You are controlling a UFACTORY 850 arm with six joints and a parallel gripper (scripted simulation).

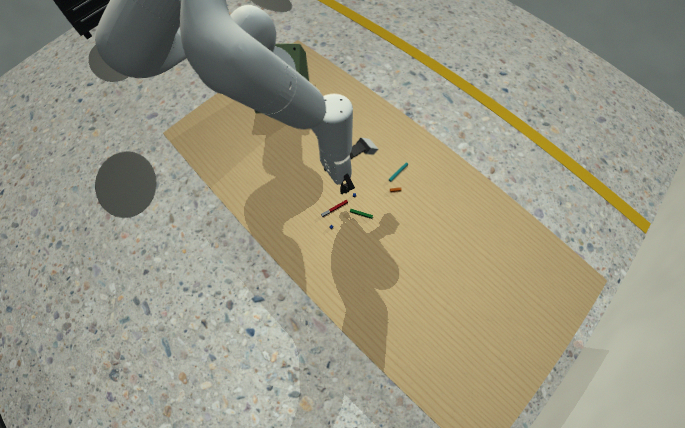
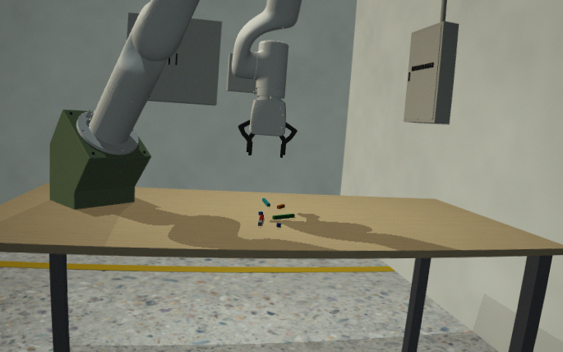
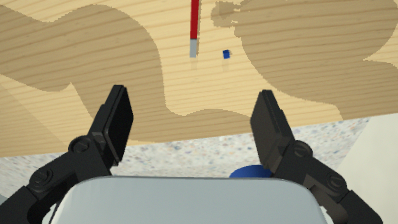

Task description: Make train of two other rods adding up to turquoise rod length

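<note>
My gripper hangs open and empty high above the wooden table; its fingers also show in the wrist view. A red rod and a short grey rod lie flat, end to end in one line; they also show in the wrist view, red and grey. A green rod lies just right of them. The turquoise rod and an orange rod lie farther right. One blue cube sits near the grey end and another near the red end.
The arm's green base stands at the table's far left end. The arm's shadow falls across the table around the rods. A table edge shows just below the fingers in the wrist view.
</note>
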